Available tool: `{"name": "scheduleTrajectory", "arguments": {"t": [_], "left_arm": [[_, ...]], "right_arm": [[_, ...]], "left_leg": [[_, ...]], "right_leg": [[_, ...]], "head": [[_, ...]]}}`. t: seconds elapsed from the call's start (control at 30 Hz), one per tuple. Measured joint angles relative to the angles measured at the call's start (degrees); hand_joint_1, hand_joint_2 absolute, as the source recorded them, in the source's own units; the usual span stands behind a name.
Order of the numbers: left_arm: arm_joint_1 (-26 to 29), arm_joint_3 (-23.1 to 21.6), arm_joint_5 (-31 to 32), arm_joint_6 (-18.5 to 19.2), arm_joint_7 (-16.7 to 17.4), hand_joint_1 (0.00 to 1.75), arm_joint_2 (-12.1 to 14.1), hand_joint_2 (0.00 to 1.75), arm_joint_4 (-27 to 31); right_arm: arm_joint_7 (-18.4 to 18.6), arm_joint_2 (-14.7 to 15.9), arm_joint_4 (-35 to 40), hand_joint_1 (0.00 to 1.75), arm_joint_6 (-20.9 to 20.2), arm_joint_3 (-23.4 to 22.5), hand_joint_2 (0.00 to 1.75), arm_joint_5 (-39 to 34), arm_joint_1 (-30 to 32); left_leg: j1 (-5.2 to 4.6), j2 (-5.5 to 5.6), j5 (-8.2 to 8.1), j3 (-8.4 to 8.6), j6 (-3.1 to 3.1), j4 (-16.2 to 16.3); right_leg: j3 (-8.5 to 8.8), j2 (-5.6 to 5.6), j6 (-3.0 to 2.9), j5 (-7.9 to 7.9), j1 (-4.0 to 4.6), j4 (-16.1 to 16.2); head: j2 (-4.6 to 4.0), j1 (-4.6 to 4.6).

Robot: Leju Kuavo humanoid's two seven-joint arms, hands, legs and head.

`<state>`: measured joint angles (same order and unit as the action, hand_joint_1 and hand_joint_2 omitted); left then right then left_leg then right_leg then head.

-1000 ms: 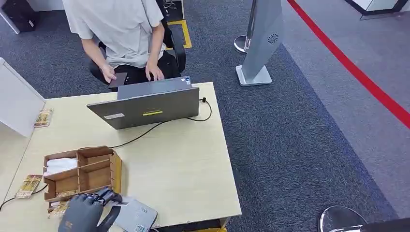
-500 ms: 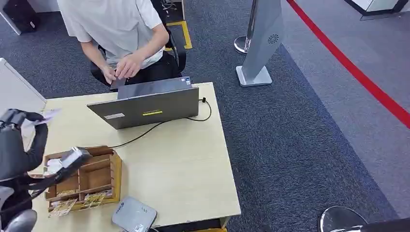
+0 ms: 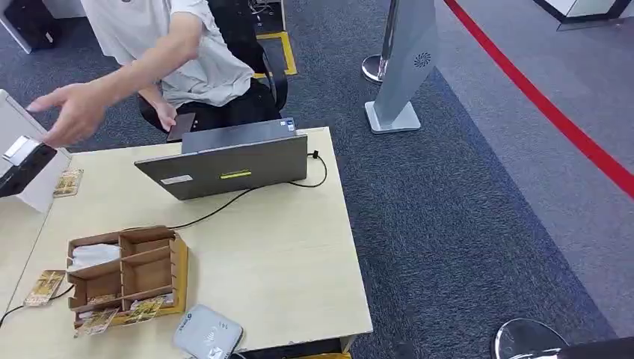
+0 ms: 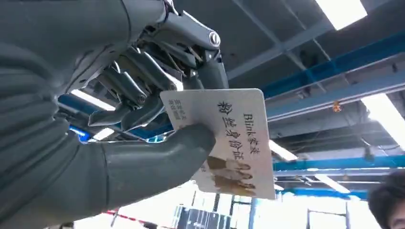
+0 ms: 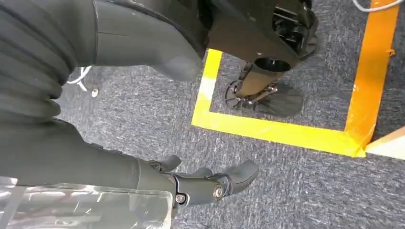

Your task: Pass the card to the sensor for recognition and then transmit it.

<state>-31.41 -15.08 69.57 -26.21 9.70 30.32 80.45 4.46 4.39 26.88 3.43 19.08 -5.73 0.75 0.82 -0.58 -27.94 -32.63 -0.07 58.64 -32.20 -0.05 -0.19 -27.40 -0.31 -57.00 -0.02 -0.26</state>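
The left hand pinches one white card between its thick grey thumb and darker fingers, held up against a ceiling of blue beams and strip lights. The card carries black Chinese characters, the word "Blink" and a brownish picture near one edge. The right hand hangs over grey carpet marked with yellow tape, its fingers loosely apart and holding nothing. On the pale wooden bench stand one open grey laptop, a brown cardboard box split into compartments, and a flat grey rounded sensor at the near edge. A seated person stretches one hand out over the bench's far left corner.
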Motion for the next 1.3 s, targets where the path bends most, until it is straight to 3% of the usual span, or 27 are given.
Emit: {"name": "scheduleTrajectory", "arguments": {"t": [0.3, 0.33, 0.77, 0.9, 1.1, 1.3], "left_arm": [[-1.19, -0.11, -1.73, 0.04, -0.02, 1.75, 0.04, 1.75, -2.08], [-1.14, -0.18, -1.9, 0.07, -0.02, 0.0, 0.04, 1.75, -2.21], [-0.85, -0.26, -4.26, 0.33, 0.07, 0.0, 0.33, 1.75, -2.31], [0.53, -0.28, -6.63, 0.53, 0.0, 0.0, 0.26, 1.75, 0.36], [7.79, -0.63, -10.4, 1.97, -0.55, 0.0, 0.26, 1.75, 13.65], [19.97, -2.77, -9.72, 0.57, -2.38, 0.0, 1.29, 1.75, 28.58]], "right_arm": [[-0.35, 0.0, -0.87, 0.0, 0.15, 1.38, 1.75, -1.16, -0.32], [-0.35, 0.0, -0.92, 0.0, 0.17, 1.44, 1.75, -1.27, -0.36], [-0.07, 0.0, -1.18, 0.0, 0.83, 2.89, 1.75, -3.3, -0.3], [0.11, 0.02, -0.98, 0.0, 1.55, 3.21, 1.75, -4.48, 0.14], [0.46, 0.2, 0.77, 0.0, 3.45, 3.21, 1.75, -7.39, 2.62], [0.92, 0.7, 3.47, 0.0, 5.01, 3.21, 1.75, -9.31, 5.94]], "left_leg": [[-0.01, 0.0, 0.0, -0.01, 0.0, 0.0], [0.0, -0.04, -0.01, -0.01, 0.0, 0.0], [0.0, -0.1, -0.01, -0.01, 0.0, 0.0], [0.0, -0.1, -0.01, -0.01, 0.0, 0.0], [-0.03, -0.1, -0.09, -0.05, 0.04, 0.0], [-0.05, -0.14, -0.25, -0.05, 0.04, 0.0]], "right_leg": [[-0.01, 0.0, 0.0, 0.0, -0.01, 0.01], [-0.02, 0.02, 0.0, 0.0, -0.01, 0.01], [-0.06, 0.11, -0.01, 0.0, -0.01, 0.01], [-0.05, 0.1, -0.01, 0.01, -0.01, 0.0], [-0.05, 0.11, 0.02, -0.02, -0.01, 0.03], [-0.05, 0.12, 0.08, -0.15, -0.05, 0.06]], "head": [[0.0, 0.0], [0.0, 0.0], [0.0, 0.0], [0.0, 0.0], [0.0, -0.02], [0.0, 0.0]]}}
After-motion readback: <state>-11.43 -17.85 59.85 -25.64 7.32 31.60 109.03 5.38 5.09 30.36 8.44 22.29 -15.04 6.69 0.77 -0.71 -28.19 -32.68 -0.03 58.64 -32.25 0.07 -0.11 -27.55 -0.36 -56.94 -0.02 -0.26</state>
